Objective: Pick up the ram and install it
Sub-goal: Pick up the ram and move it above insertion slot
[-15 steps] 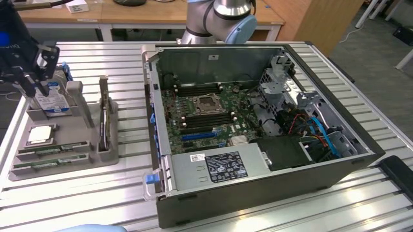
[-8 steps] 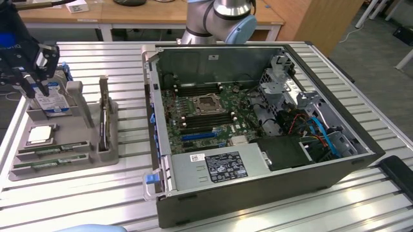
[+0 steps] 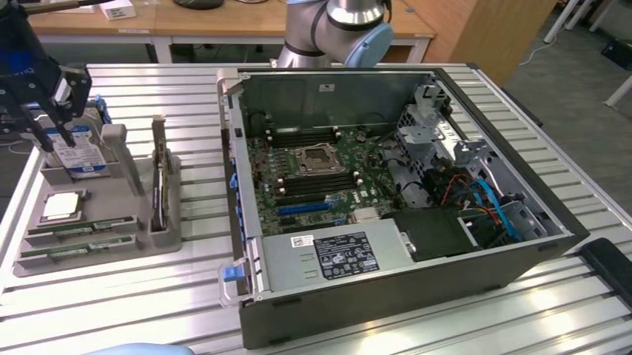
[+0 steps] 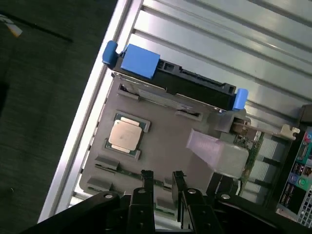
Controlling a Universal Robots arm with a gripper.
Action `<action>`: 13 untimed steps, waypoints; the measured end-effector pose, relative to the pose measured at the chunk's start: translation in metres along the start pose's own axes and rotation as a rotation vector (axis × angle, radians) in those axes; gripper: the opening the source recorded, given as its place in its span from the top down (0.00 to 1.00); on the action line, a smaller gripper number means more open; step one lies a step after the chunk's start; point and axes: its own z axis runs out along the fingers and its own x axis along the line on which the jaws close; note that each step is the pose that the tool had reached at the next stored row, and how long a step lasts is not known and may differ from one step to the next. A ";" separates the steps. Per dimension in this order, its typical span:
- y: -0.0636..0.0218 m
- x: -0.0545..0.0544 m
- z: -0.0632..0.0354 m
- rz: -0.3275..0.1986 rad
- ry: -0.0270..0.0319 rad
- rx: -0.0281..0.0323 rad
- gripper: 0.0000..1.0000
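The fingers (image 3: 64, 129) hang spread apart, holding nothing, short of the upright hard drive (image 3: 79, 159) at the far end of a grey tray (image 3: 148, 240) on the slatted bench (image 3: 129, 303). Nearer the camera in the tray lie a square processor (image 3: 61, 205) and the ram (image 3: 81, 230), two green sticks side by side. To the exterior view's right stands an open computer case (image 3: 395, 296), its motherboard (image 3: 316, 185) exposed.

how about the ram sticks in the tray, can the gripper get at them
Probably yes: the open gripper hangs above the tray, and the ram sticks lie uncovered in their slots with nothing over them.
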 end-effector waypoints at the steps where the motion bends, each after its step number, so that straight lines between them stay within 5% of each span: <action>1: 0.0000 0.000 0.0002 -0.018 0.0008 -0.0006 0.71; 13: -0.0001 0.000 0.0022 -0.236 0.0106 -0.0073 0.71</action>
